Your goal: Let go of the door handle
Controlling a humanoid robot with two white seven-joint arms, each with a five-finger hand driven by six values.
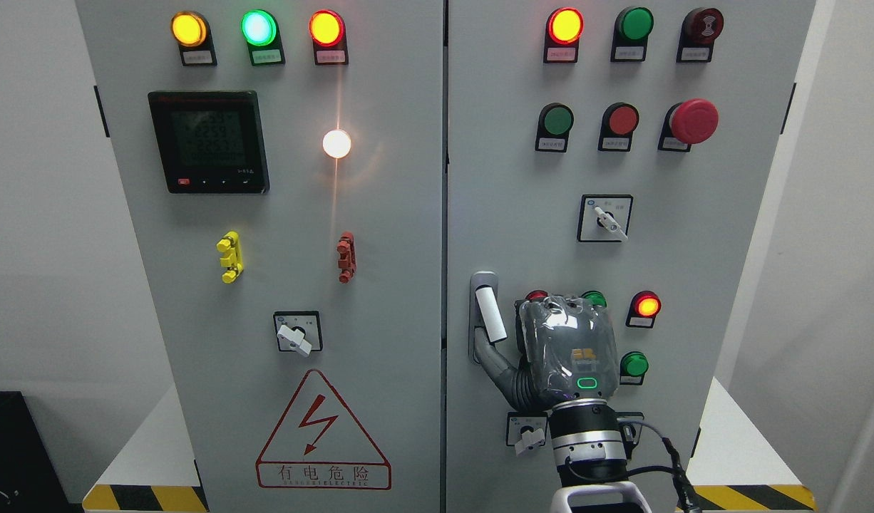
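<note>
The door handle [488, 313] is a white lever standing out of a grey recessed plate, at the left edge of the right cabinet door [693, 214]. My right hand [565, 349], wrapped in clear film, is raised in front of that door, just right of the handle, with its back toward the camera. Its left side reaches across and touches the handle's lower end, under the white lever. The back of the hand hides what lies beyond it. Both doors look closed. My left arm does not show.
The right door carries lamps, push buttons, a red mushroom stop button [692, 121] and rotary switches [606, 218]; the hand covers some lamps. The left door [280, 235] bears a meter [209, 141], lamps, a switch and a hazard triangle [321, 431]. A striped plinth edge [758, 495] runs below.
</note>
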